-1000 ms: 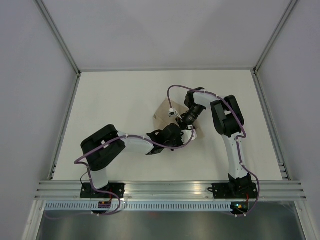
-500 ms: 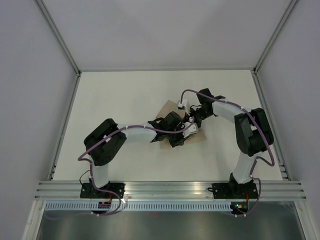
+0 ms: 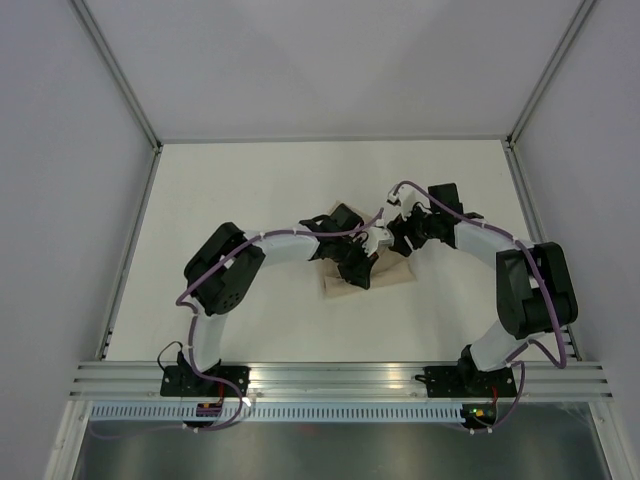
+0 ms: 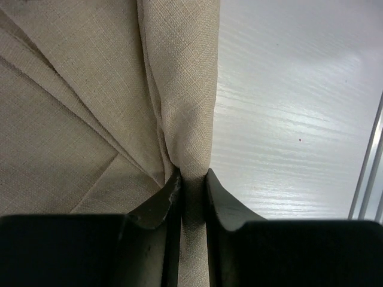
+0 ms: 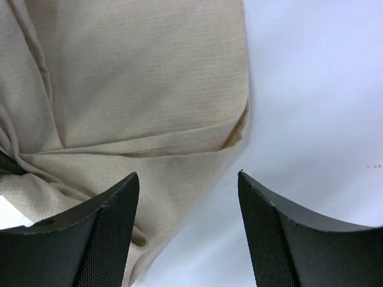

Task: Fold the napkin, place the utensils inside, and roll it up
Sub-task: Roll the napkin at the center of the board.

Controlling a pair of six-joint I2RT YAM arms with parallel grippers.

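Observation:
The tan napkin point(image 3: 340, 284) lies partly folded, still a broad piece, at the middle of the white table point(image 3: 250, 190), under both grippers. My left gripper point(image 3: 358, 272) is shut on a rolled fold of the napkin point(image 4: 182, 89), and the cloth runs straight between its fingers point(image 4: 164, 200). My right gripper point(image 3: 397, 243) hovers open just above the napkin's right edge point(image 5: 149, 89) with nothing between its fingertips point(image 5: 116, 197). The utensils are hidden from every view.
Aluminium rails point(image 3: 340, 378) run along the near edge by the arm bases. Grey walls with metal posts point(image 3: 125, 85) close in the table at the left, back and right. A metal rail point(image 4: 368, 173) shows at the far right of the left wrist view.
The right gripper has opened and let go of the napkin, and swung right. The left gripper has stayed in place, and the napkin is still a broad piece, partly folded.

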